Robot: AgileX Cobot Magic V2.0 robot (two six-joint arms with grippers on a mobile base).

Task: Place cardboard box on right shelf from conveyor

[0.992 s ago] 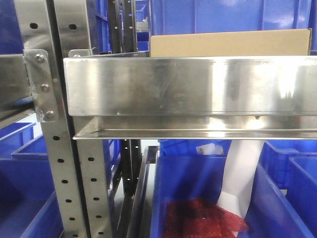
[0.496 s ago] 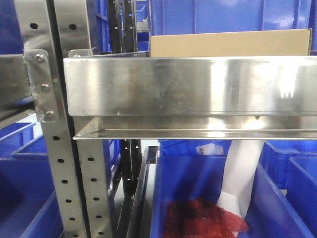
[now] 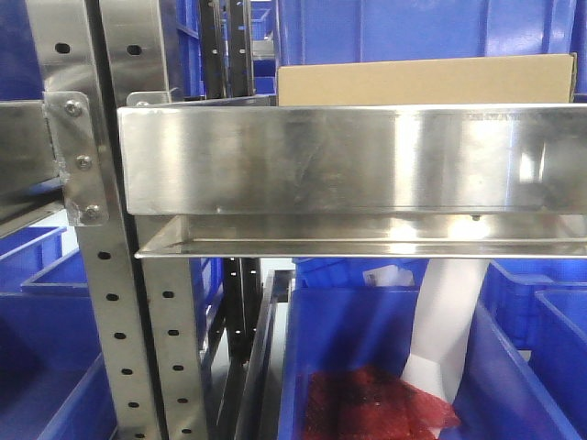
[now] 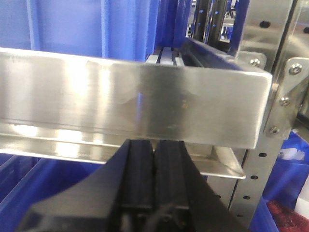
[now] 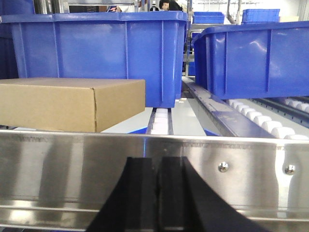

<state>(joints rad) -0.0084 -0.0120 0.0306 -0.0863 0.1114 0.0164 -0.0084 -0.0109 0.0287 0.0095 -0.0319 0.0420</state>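
No writing can be read anywhere. At the bottom of each wrist view, the left gripper (image 4: pixel 154 166) and the right gripper (image 5: pixel 157 183) show black fingers pressed together, holding nothing. Beyond them rises the right shelf (image 3: pixel 348 156) with its steel lip. Behind the lip, upper centre, the cardboard box (image 3: pixel 426 81) sits on the shelf, blue bins (image 5: pixel 96 53) behind it.
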